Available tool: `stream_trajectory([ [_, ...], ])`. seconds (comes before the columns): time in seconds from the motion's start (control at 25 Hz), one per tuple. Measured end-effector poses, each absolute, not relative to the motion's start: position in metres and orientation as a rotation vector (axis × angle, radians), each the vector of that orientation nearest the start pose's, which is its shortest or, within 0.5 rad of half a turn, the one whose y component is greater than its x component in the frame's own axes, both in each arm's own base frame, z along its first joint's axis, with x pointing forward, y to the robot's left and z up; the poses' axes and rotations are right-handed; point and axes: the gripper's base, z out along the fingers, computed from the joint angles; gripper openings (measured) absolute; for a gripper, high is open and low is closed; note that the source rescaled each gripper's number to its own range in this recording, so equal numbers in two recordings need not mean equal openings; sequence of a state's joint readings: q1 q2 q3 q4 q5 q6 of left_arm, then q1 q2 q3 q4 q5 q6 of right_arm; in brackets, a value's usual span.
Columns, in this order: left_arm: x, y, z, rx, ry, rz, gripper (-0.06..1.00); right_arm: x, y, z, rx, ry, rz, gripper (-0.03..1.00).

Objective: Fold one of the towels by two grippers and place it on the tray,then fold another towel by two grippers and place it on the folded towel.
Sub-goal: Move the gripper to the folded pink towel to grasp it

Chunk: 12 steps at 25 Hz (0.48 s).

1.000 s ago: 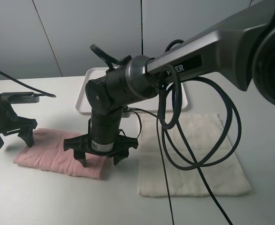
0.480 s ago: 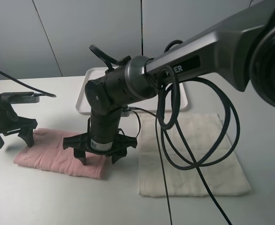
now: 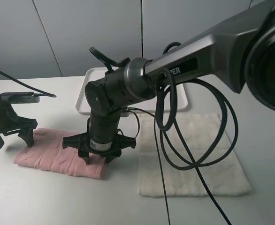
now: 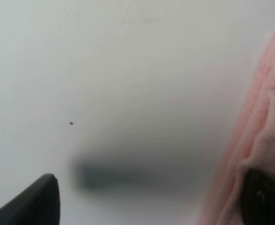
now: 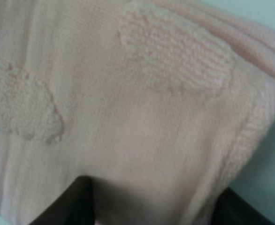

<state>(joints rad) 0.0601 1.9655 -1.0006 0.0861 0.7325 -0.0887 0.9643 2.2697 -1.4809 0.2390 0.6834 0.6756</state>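
The pale pink towel point(image 3: 48, 157) lies folded into a strip on the white table at the left. My right gripper point(image 3: 97, 158) reaches across and presses down on the strip's right end, jaws half closed. In the right wrist view pink cloth point(image 5: 128, 117) spans the gap between the fingers point(image 5: 62, 206), still fairly flat. My left gripper point(image 3: 14, 140) stands open over the towel's left end, one finger on the pink edge point(image 4: 264, 117) and one over bare table. The cream towel point(image 3: 194, 159) lies flat on the right. The white tray point(image 3: 83, 103) sits behind, partly hidden by the right arm.
Black cables point(image 3: 175, 140) from the right arm hang in loops over the cream towel. The right arm's body covers the middle of the tray and the table behind the pink towel. A grey wall stands behind the table.
The right gripper's fingers have drawn closer together on the pink towel's right end. The left gripper and both towels have not moved.
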Motion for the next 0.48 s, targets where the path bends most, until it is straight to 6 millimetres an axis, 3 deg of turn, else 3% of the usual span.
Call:
stream_trajectory([
  [0.24,0.317,0.0235,0.0992,-0.132,3.177,0.076,1.0,0.2369,0.3668,0.0777,-0.184,3.103,0.416,0.08],
  [0.48,0.3168,0.0233,0.0992,-0.135,3.179,0.074,1.0,0.2373,0.367,0.0777,-0.243,3.089,0.416,0.06],
])
